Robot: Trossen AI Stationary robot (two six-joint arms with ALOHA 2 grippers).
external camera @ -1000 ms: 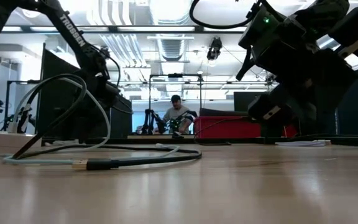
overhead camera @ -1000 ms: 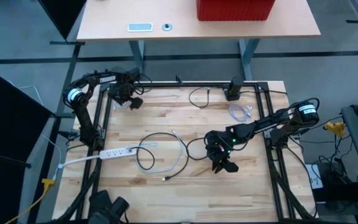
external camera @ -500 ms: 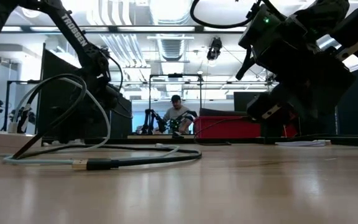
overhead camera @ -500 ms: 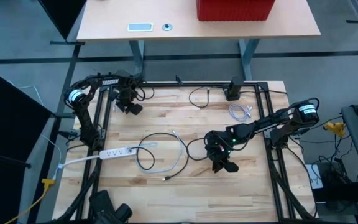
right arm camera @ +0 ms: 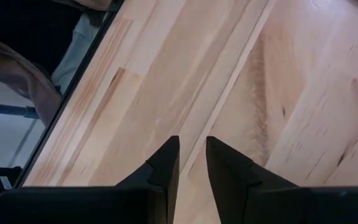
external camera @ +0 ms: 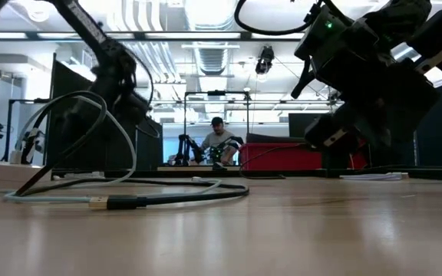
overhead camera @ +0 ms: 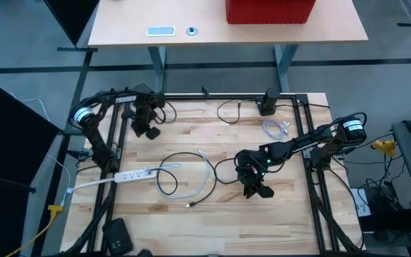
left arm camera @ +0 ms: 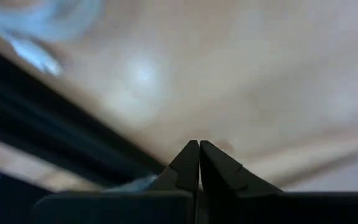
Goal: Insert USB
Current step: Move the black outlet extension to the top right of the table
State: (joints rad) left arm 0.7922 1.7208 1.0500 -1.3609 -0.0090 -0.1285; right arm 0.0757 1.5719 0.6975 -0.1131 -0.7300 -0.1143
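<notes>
1. The left gripper (overhead camera: 147,127) hangs over the far left corner of the wooden table (overhead camera: 291,214), near the frame rail. In the left wrist view its fingers (left arm camera: 188,165) are pressed together with nothing between them.
2. The right gripper (overhead camera: 257,187) sits low over the table's near right part. In the right wrist view its fingers (right arm camera: 166,160) stand a narrow gap apart, bare wood showing between them; it holds nothing.
3. The USB cable (overhead camera: 184,175), a loose loop of dark and pale cord, lies on the table centre, left of the right gripper and apart from it. Its metal plug (external camera: 98,203) rests flat on the wood in the low view.
4. A white power strip (overhead camera: 135,173) lies beside the loop, at the table's left edge.
5. A second dark cable (overhead camera: 230,111) and a small white coiled cable (overhead camera: 275,128) lie at the far side.
6. A person (external camera: 218,142) sits in the room beyond the table.
</notes>
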